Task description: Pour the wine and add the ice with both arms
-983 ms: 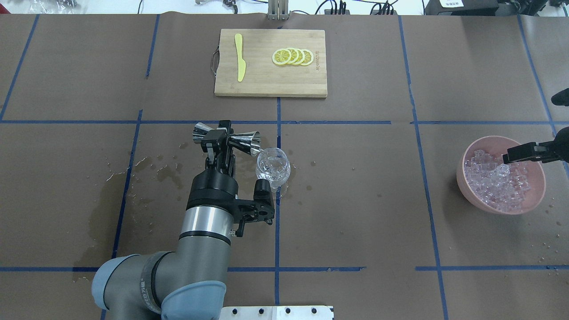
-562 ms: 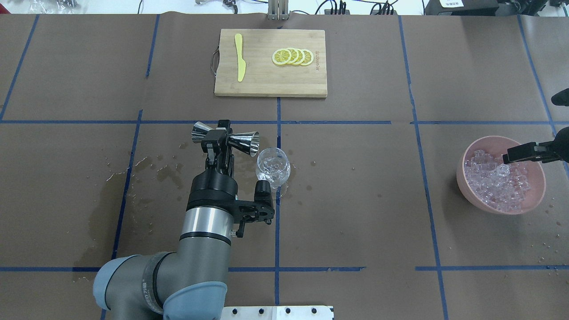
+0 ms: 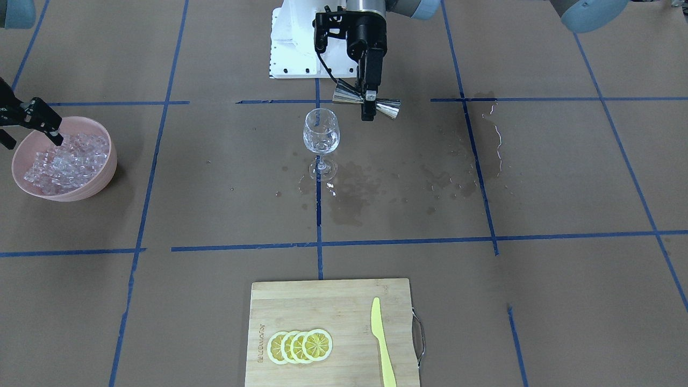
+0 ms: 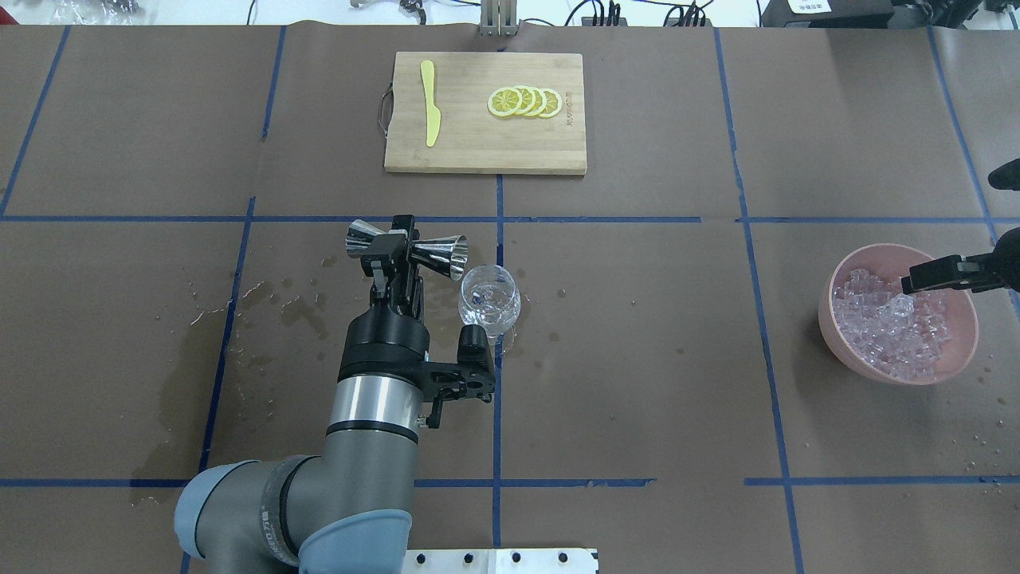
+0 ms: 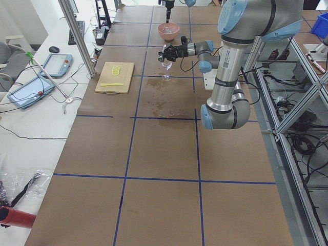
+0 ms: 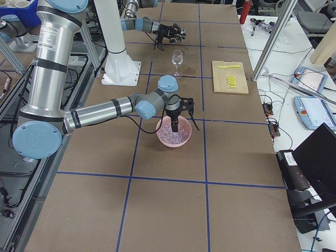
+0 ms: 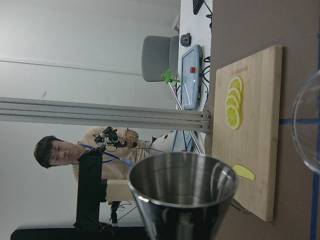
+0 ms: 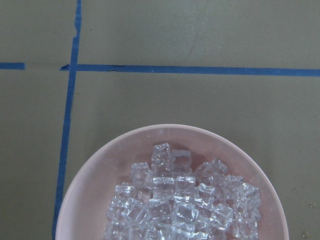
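My left gripper [image 4: 396, 249] is shut on the waist of a steel jigger [image 4: 441, 253]. It holds the jigger level, with the mouth just left of and above a clear wine glass [image 4: 488, 299]. The glass [image 3: 321, 131] stands upright, and a little clear wine [image 3: 321, 144] glints low in it. In the left wrist view the jigger's mouth [image 7: 182, 175] looks empty. My right gripper [image 3: 31, 141] hangs over a pink bowl [image 4: 833, 323] heaped with ice cubes [image 4: 892, 331]. Its jaws look apart and hold nothing. The ice [image 8: 180, 200] fills the lower part of the right wrist view.
A bamboo cutting board [image 4: 478, 147] at the far middle carries lemon slices [image 4: 526, 102] and a yellow knife [image 4: 431, 104]. Dark wet stains [image 4: 295, 307] mark the brown paper around the glass and to its left. The white pedestal [image 3: 293, 54] is at the robot's edge.
The jigger's mouth has stayed level beside the glass. My right gripper has stayed over the bowl.
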{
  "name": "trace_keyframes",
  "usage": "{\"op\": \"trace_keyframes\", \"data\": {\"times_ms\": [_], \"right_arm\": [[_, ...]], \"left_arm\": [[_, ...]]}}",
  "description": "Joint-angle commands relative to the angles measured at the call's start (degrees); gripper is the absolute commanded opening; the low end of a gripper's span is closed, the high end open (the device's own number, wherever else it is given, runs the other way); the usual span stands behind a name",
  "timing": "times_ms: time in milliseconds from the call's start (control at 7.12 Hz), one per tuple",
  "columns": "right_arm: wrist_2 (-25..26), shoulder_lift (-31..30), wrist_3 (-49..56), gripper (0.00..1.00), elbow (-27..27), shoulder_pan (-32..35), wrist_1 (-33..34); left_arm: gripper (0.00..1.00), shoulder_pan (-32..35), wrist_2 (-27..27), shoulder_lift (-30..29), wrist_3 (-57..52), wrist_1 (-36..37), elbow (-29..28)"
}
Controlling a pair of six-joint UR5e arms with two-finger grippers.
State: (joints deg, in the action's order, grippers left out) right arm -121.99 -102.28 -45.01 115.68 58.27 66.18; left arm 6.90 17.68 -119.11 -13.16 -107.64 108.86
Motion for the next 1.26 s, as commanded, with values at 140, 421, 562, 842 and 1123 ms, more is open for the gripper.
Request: {"op": "trace_keyframes", "data": {"times_ms": [140, 421, 562, 842, 1123], "right_arm": [[0.1, 0.1, 0.1, 1.00, 0.0, 0.0, -0.1], [0.1, 0.2, 0.1, 1.00, 0.2, 0.0, -0.1], [0.1, 0.2, 0.1, 1.00, 0.3, 0.0, -0.1], [0.1, 0.2, 0.1, 1.00, 0.3, 0.0, -0.1], [0.5, 0.1, 0.1, 1.00, 0.1, 0.0, -0.2]], "left_arm": [[0.00, -0.3, 0.0, 0.4, 17.3, -3.0, -1.3], [0.00, -0.3, 0.2, 1.2, 24.9, -14.0, -1.5], [0.00, -0.2, 0.2, 3.0, 26.5, -17.8, -1.8], [0.00, 0.0, 4.5, 4.6, 35.0, -26.1, -1.3], [0.00, 0.6, 8.1, 6.3, 39.1, -30.7, -1.2]]}}
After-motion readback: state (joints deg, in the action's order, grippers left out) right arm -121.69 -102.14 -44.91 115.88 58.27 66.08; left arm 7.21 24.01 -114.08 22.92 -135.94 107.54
